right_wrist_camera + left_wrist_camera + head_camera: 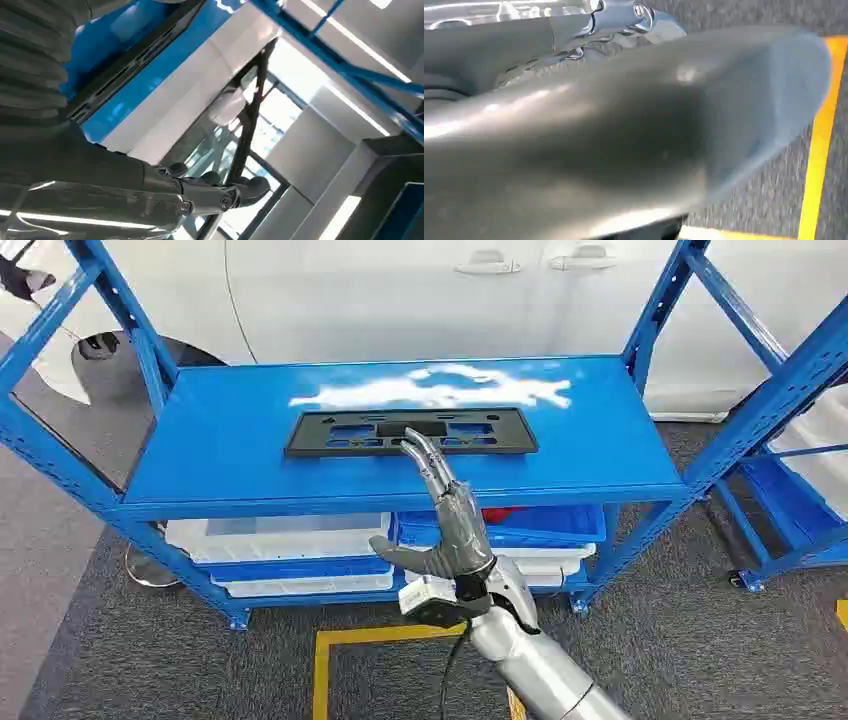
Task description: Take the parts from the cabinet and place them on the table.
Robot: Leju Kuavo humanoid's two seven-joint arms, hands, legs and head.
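Right hand (445, 530) nearest the lens in the head view, on a silver arm (540, 665) rising from below. Fingers extended and apart, thumb out to the side, nothing grasped. Fingertips (418, 445) over the near edge of the black part (410, 432); contact or a small gap, cannot tell. Left hand (624, 140) seen close and blurred above grey carpet with a yellow line (819, 150); whether released or clenched, cannot tell.

Part lying flat on the top shelf (200, 465) of the blue cabinet, roughly central, long side parallel to the front edge. Not yet lifted; table out of sight.

Risks, as judged:
- Thin flat plate flush on smooth painted metal, so little edge for the fingers to get under; likely to slide back toward the white car (400, 290) rather than rise.
- One-handed grip near the middle of a long plate: likely tilt or sag at the ends, possible slip.
- Blue uprights (655, 310) well clear of both ends; snag on withdrawal unlikely.

Materials: part matt black, apparently moulded plastic, rectangular, with cut-out slots. Shelf glossy blue, strong white glare. Translucent white bins (275, 538) and blue trays (530, 525) on the lower level.
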